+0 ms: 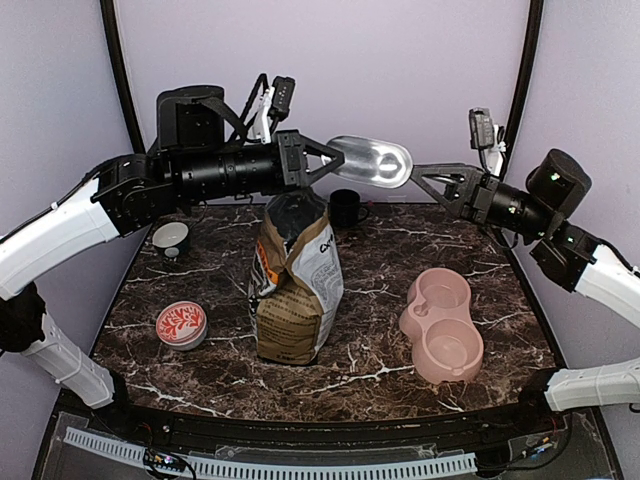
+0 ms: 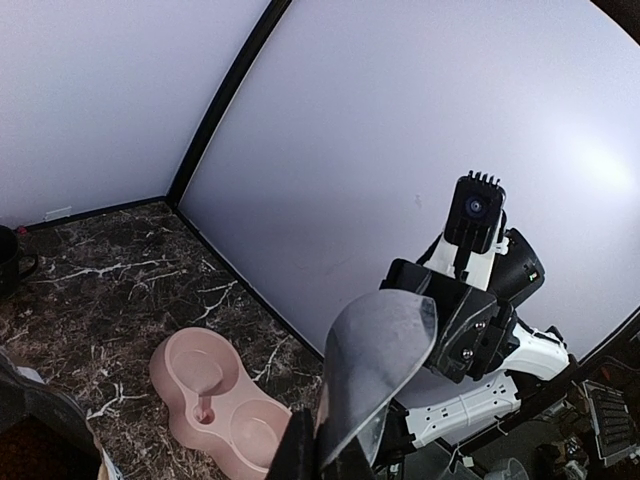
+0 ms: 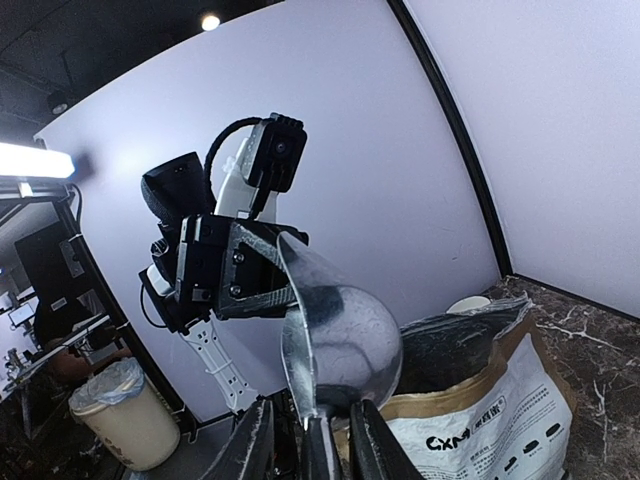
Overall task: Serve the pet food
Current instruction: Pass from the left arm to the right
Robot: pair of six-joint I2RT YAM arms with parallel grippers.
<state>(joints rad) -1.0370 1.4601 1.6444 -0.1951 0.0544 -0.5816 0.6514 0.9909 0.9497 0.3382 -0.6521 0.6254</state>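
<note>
A clear plastic scoop [image 1: 372,160] hangs in the air above the table, spanning the gap between both arms. My left gripper [image 1: 318,158] is shut on its left end, seen from behind in the left wrist view [image 2: 325,455]. My right gripper [image 1: 418,176] is part open around the other end, and the narrow part of the scoop [image 3: 345,330] runs down between its fingers [image 3: 312,445]. The scoop looks empty. Below it the tan printed bag [image 1: 295,285] stands open and upright. The pet food is hidden; the bag's mouth [image 3: 480,400] only shows dark. The pink double bowl [image 1: 443,322] lies at the right.
A black mug [image 1: 345,208] stands behind the bag. A small dark bowl [image 1: 170,237] sits at the back left, and a red patterned dish [image 1: 181,324] at the front left. Purple walls close in the marble table [image 1: 400,375] on three sides.
</note>
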